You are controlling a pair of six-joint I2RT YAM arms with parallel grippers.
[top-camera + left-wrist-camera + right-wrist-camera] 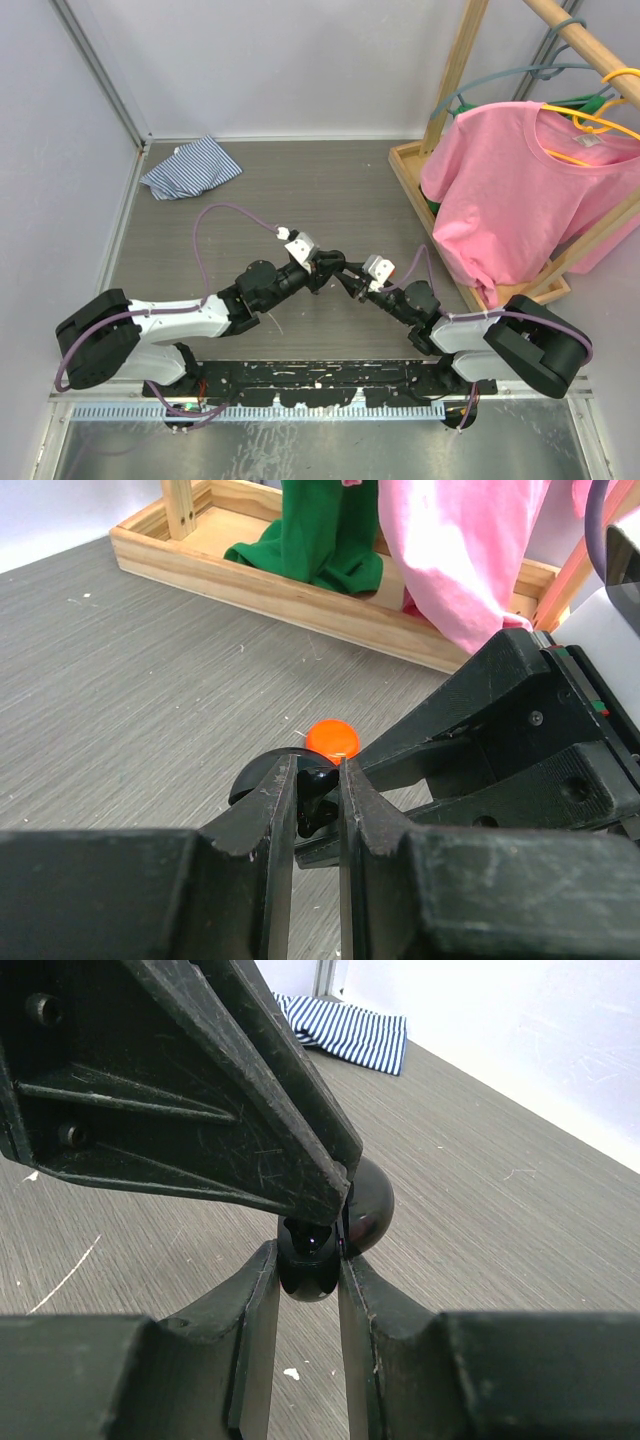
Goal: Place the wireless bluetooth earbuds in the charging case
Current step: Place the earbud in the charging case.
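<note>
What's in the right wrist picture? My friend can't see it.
The right hand pinches a shiny black round piece over the grey table. The left hand reaches it from the upper left; a striped cloth lies behind.

The left arm [180, 318] and right arm [470, 330] reach inward well above the middle of the desk [330, 190]. They meet tip to tip, left fingers [270, 820] and right fingers [255, 1300] nearly closed.
</note>
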